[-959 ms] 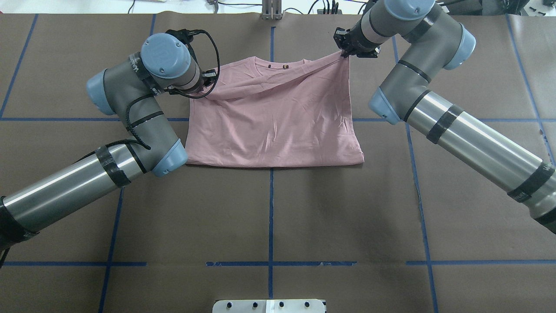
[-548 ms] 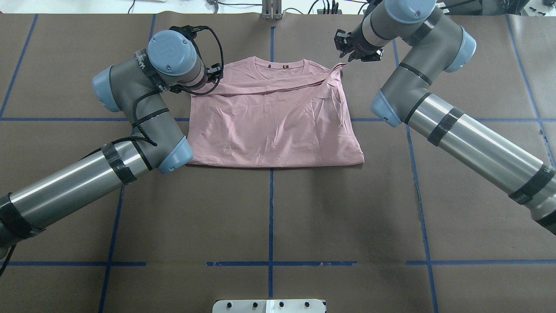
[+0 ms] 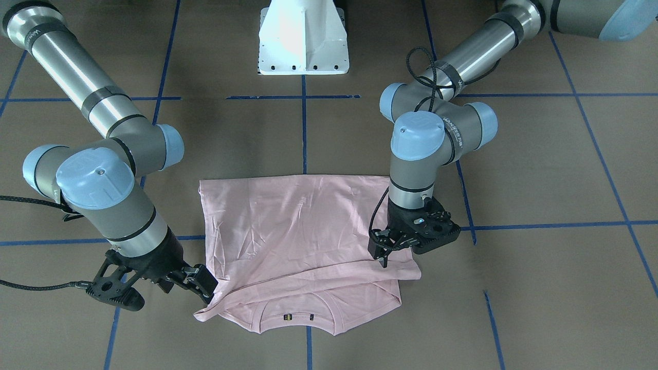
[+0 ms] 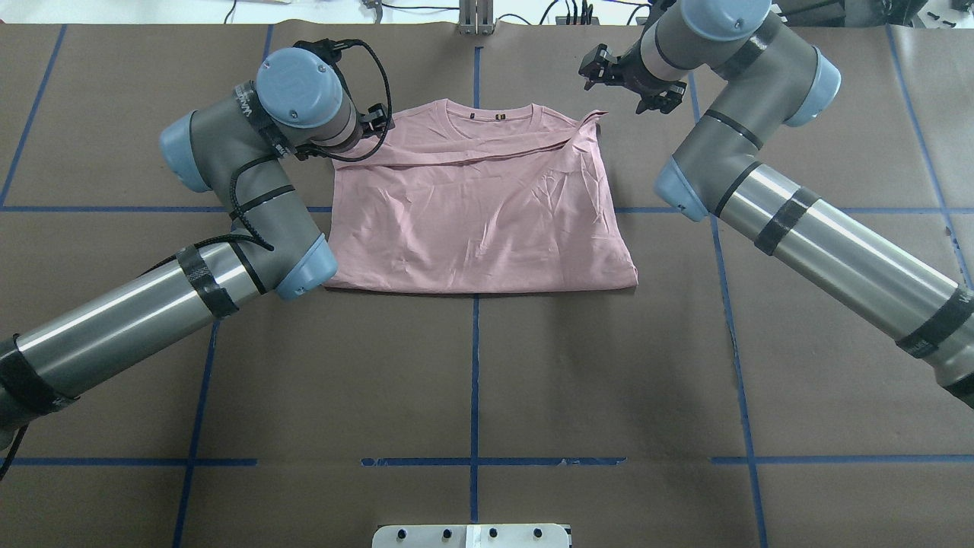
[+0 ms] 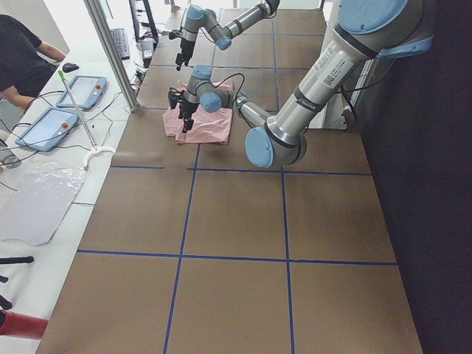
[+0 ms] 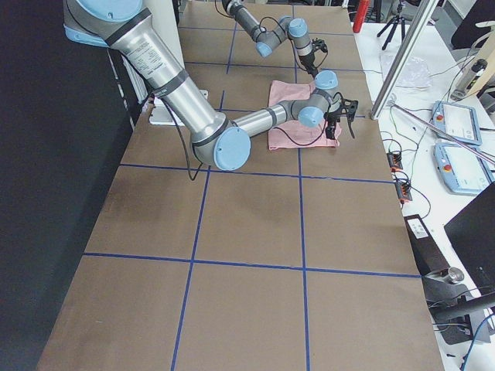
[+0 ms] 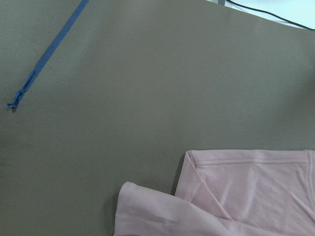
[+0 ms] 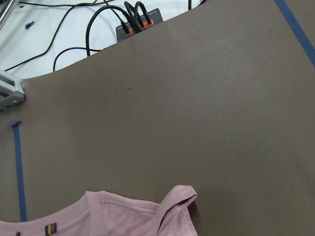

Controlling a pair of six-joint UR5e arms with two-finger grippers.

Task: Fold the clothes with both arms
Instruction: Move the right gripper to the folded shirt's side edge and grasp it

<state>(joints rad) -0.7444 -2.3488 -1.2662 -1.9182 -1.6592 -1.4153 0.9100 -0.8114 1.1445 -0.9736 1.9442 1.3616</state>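
Pale pink folded cotton T-shirt (image 4: 479, 221) flat on brown table (image 4: 609, 365), far-centre, collar away from robot, long axis L-R. Black right gripper (image 3: 164, 293) splayed, empty, beside one shoulder. Left gripper (image 3: 383, 254) over the other; open, empty.

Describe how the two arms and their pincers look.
The left arm and right arm are silver tubes with grey joints, light-blue caps and black bands. Black cables run to the black two-finger left pincer and right pincer. White lettering marks the left wrist.
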